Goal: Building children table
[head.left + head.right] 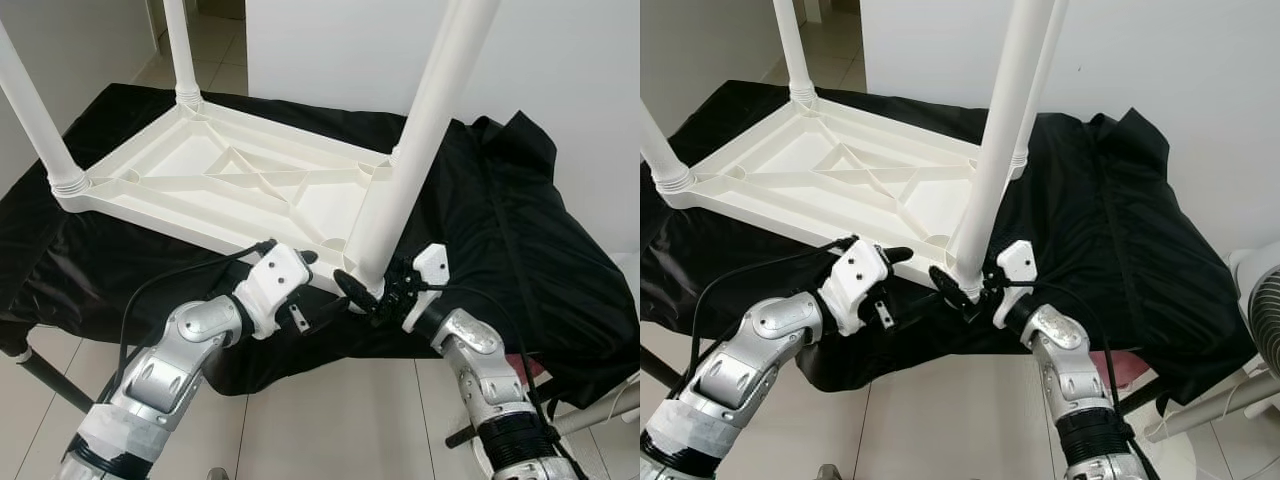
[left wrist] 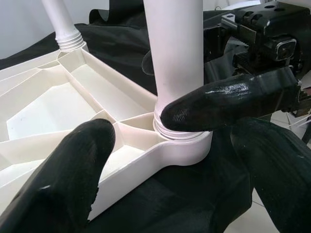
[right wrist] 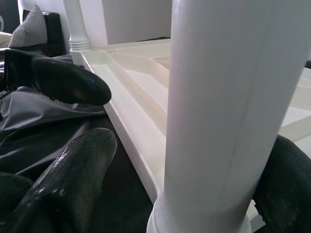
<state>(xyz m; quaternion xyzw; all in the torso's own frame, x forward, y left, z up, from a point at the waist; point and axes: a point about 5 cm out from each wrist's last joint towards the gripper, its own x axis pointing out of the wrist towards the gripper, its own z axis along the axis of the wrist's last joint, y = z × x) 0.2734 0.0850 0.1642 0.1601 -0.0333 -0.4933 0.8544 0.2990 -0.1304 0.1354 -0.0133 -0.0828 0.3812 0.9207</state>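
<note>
Plastic of a smooth white kind forms the upturned table top (image 1: 225, 180), which is laid underside up on a black cloth (image 1: 520, 230) spread over a raised surface. Moulded ribs are seen crossing its hollow underside in diagonals. Round tubular legs are stood upright at its corners. The near leg (image 1: 400, 190) is seated in a corner socket (image 2: 182, 145) at the table's near edge, and that corner is set just beside the drop of the cloth's front edge, with bare pale floor tiles (image 1: 330, 420) open below and in front.

The right gripper (image 1: 372, 296) is placed around the base of the near leg, one finger on each side of the tube; in the right wrist view one black finger (image 3: 63, 189) is seen beside the tube and another at its far side, so the leg is between the open fingers low down, just above the socket. The left gripper (image 1: 305, 262) is held at the table's near edge just left of that corner, its fingers parted and nothing held between them; one blurred fingertip (image 2: 63, 179) is seen close to the lens.

The leg tops are cut off by the upper borders of the head views. A ribbed white object (image 1: 1265, 300) is cropped at the right border and cannot be made out. The cloth is glossy and creased, bunched in folds at the right.
</note>
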